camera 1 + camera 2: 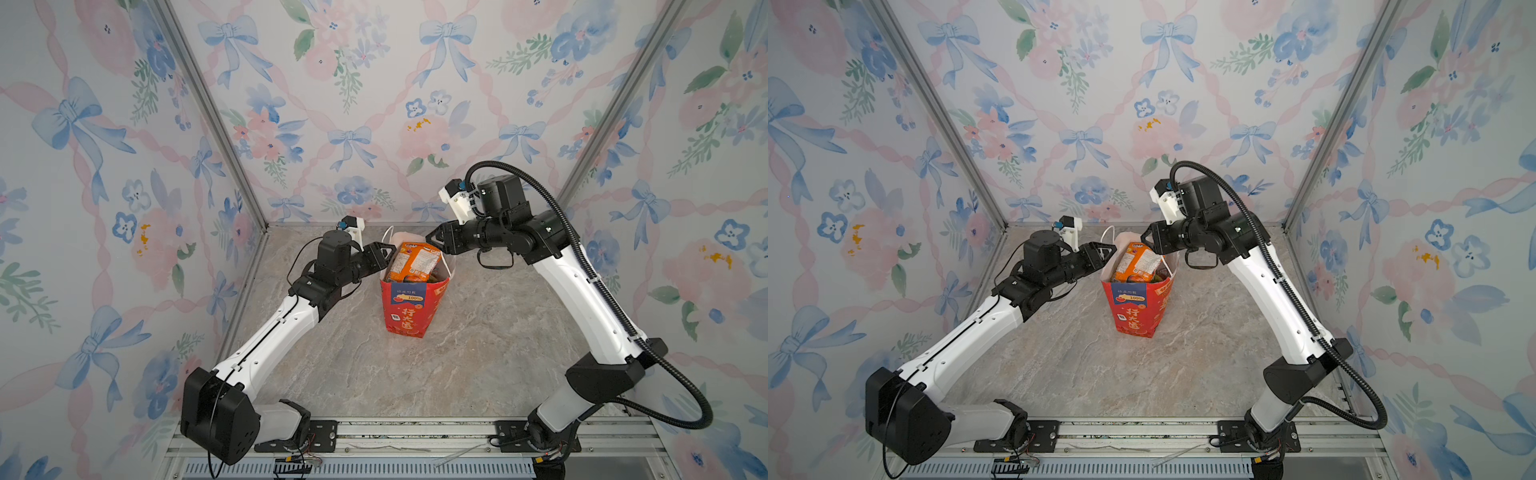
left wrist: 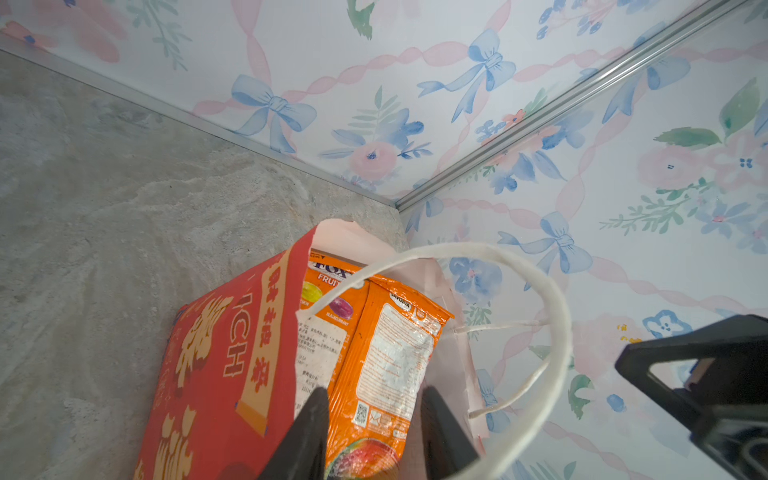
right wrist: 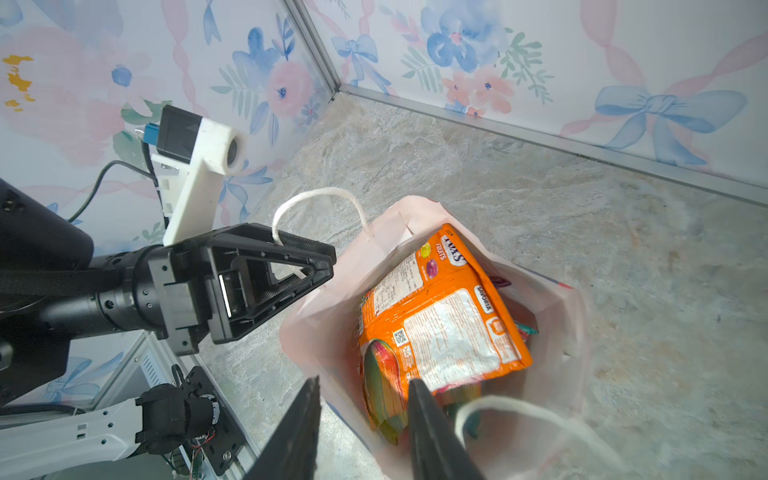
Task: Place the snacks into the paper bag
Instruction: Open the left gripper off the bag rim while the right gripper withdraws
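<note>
Already inside paper bag (image 1: pixel 409 309): orange snack packet (image 1: pixel 415 259). Left gripper (image 1: pixel 388 250) at ten o'clock of bag mouth, right gripper (image 1: pixel 432 240) at one o'clock, both unclenched, grasping nothing.

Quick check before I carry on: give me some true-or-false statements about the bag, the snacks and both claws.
The paper bag stands upright on the table. True.
An orange packet shows in its mouth. True.
Loose packets lie on the table. False: both top views show none there.
The right claw is clamped shut. False: its jaws stand apart at the bag's rim.
The left claw grips a green packet. False: its jaws stand apart, facing the orange packet.
</note>
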Action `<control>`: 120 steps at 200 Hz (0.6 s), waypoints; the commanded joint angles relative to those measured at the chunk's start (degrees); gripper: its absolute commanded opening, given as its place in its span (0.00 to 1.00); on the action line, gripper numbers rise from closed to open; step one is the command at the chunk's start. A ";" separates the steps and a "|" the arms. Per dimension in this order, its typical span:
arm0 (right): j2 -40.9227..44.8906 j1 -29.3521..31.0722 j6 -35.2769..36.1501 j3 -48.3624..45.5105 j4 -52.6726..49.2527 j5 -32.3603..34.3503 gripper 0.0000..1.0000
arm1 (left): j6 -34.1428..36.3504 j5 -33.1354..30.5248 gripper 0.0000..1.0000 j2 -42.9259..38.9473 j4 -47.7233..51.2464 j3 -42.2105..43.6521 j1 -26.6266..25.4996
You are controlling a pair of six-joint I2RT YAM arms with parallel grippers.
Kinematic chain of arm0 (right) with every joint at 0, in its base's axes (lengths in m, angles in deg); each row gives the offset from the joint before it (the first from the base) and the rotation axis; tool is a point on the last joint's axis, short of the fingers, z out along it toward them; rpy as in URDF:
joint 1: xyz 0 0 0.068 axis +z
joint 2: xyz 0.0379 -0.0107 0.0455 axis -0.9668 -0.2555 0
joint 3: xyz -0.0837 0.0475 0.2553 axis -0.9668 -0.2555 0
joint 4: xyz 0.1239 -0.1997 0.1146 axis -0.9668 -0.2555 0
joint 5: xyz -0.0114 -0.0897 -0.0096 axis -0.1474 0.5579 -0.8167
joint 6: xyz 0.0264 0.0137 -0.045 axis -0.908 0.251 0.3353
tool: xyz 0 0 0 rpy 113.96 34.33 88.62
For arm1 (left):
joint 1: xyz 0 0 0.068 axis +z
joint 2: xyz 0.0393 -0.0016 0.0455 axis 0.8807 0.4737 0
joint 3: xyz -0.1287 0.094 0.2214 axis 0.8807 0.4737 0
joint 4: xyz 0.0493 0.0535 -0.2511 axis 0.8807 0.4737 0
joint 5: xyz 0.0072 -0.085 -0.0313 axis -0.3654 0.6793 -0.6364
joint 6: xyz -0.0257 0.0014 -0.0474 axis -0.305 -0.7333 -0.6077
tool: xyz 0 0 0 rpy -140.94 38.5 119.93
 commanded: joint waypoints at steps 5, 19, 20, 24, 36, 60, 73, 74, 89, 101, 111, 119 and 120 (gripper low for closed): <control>4.10 -3.03 1.36 -1.49 0.07 -2.72 0.39 | 2.07 -2.37 0.48 -4.19 0.85 -0.26 -0.17; 6.03 -5.09 1.29 -2.99 0.92 -3.98 0.40 | 3.64 -4.96 0.53 -5.86 2.72 -0.52 -0.21; 6.16 -5.26 1.29 -3.06 0.98 -4.10 0.40 | 3.72 -5.10 0.54 -6.02 2.83 -0.52 -0.20; 6.79 -5.79 1.18 -3.53 1.19 -4.45 0.41 | 4.01 -5.63 0.55 -6.52 3.17 -0.55 -0.27; 8.63 -7.57 1.10 -5.14 2.06 -5.20 0.43 | 4.80 -6.66 0.58 -8.17 3.88 -0.53 -0.10; 12.39 -11.08 0.85 -8.37 3.50 -5.55 0.49 | 5.98 -7.54 0.64 -11.09 4.52 -0.64 -0.05; 14.33 -13.36 0.66 -10.00 4.03 -5.66 0.50 | 6.46 -8.56 0.67 -12.52 5.23 -0.84 0.01; 14.48 -13.44 0.66 -10.17 4.08 -5.69 0.50 | 6.54 -8.61 0.67 -12.65 5.27 -0.86 0.04; 16.26 -16.43 0.73 -12.29 4.76 -6.39 0.53 | 7.54 -9.91 0.72 -14.10 6.19 -1.20 0.14; 17.38 -19.11 1.06 -13.97 5.28 -7.12 0.55 | 8.73 -11.92 0.77 -15.23 7.32 -1.53 0.25; 18.23 -21.33 1.33 -15.58 5.99 -7.19 0.56 | 9.74 -13.75 0.90 -16.09 8.03 -1.54 0.42; 18.92 -22.95 1.77 -17.17 6.96 -7.75 0.56 | 10.54 -15.21 0.98 -16.64 8.49 -1.45 0.61; 19.02 -23.15 1.79 -17.40 7.08 -7.83 0.56 | 10.60 -15.36 0.98 -16.73 8.48 -1.47 0.65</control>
